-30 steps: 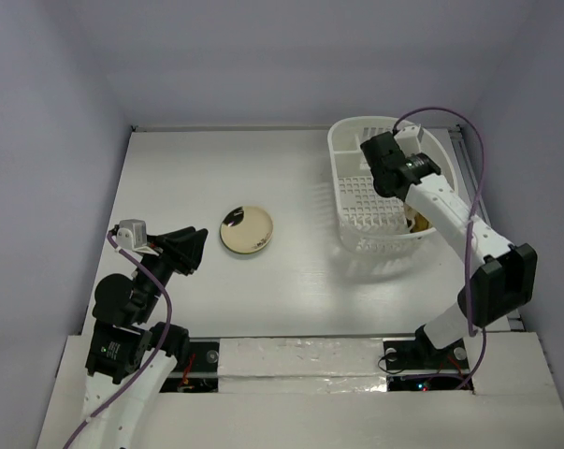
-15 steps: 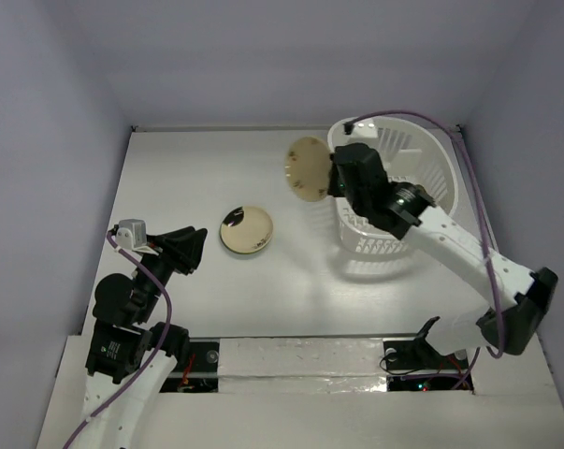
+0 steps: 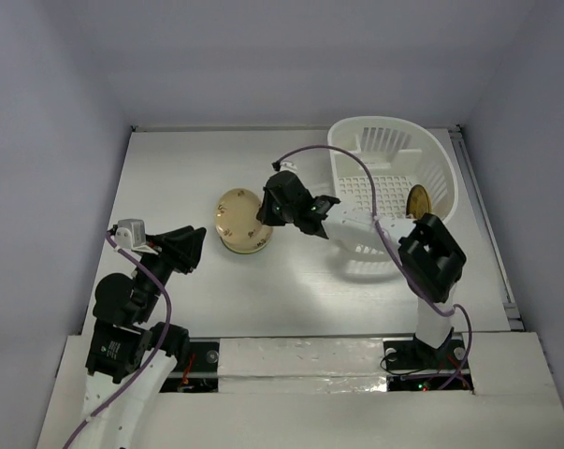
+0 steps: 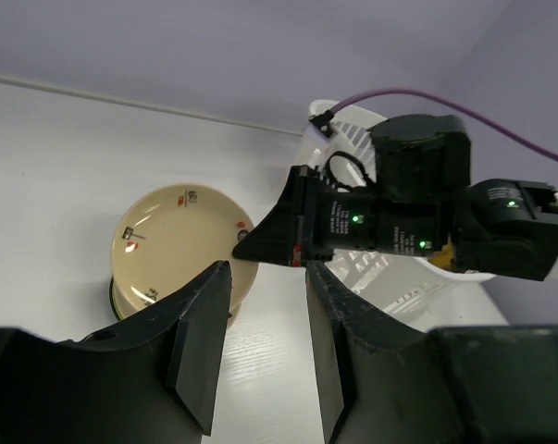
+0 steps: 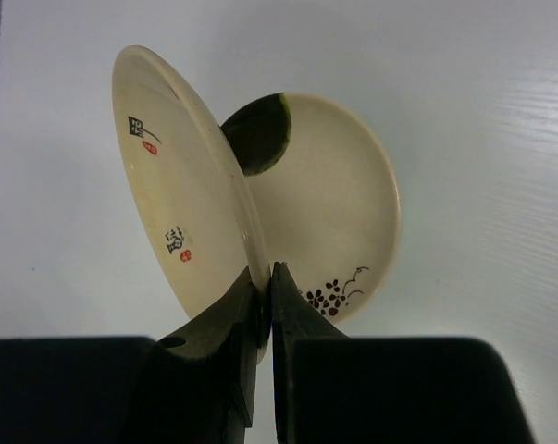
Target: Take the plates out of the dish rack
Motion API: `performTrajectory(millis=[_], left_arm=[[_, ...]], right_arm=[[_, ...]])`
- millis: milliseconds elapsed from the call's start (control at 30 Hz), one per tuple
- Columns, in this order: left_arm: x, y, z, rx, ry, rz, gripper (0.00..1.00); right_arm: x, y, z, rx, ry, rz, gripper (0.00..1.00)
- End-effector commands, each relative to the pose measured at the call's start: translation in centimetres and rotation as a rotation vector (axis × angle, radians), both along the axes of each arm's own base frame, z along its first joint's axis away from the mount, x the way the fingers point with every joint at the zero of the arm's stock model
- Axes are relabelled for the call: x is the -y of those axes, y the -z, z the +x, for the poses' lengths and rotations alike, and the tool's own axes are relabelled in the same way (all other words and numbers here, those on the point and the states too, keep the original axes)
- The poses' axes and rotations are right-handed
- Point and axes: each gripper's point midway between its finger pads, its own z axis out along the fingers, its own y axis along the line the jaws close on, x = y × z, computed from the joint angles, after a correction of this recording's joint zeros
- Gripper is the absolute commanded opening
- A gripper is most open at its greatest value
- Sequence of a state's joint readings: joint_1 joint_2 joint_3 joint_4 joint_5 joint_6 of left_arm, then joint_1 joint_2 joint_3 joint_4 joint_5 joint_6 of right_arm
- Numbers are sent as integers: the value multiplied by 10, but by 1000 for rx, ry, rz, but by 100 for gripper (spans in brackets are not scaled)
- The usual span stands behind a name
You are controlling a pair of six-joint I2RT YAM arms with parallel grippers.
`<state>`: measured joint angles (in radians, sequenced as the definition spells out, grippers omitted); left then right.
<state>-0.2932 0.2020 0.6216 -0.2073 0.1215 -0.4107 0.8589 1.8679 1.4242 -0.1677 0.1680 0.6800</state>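
My right gripper (image 3: 266,211) is shut on the rim of a cream plate with small spots (image 3: 235,211), held tilted just over a tan plate with a dark patch (image 3: 248,243) that lies on the table. In the right wrist view the fingertips (image 5: 246,298) pinch the spotted plate (image 5: 177,176), with the patched plate (image 5: 325,199) behind it. The white dish rack (image 3: 352,145) stands at the back right, with an amber plate (image 3: 418,200) on edge inside. My left gripper (image 3: 192,247) is open and empty, left of the plates; its view shows the spotted plate (image 4: 172,240).
The right arm (image 3: 375,224) stretches leftward from the rack's front. The rack's wall (image 4: 399,287) shows behind the right gripper (image 4: 260,248) in the left wrist view. Purple walls close in the table at the back and sides.
My right gripper lifted the spotted plate out of the rack and carried it left, down over the plate on the table. The left arm has not moved.
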Motion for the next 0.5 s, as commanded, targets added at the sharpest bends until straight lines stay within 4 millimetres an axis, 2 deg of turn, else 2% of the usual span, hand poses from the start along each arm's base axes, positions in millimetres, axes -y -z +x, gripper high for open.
performTrajectory(millis=[0, 133, 233, 367, 467], left_arm=[[1, -13, 1, 31, 0, -20, 35], [1, -14, 1, 34, 1, -21, 35], [1, -14, 1, 34, 4, -21, 35], [2, -13, 1, 33, 7, -20, 35], [2, -12, 1, 31, 7, -19, 35]], right_arm=[[-30, -18, 5, 7, -8, 174, 0], [-22, 2, 2, -24, 26, 154, 0], [-22, 4, 3, -22, 37, 170, 0], [-15, 18, -2, -46, 54, 156, 1], [-13, 25, -4, -62, 59, 149, 7]])
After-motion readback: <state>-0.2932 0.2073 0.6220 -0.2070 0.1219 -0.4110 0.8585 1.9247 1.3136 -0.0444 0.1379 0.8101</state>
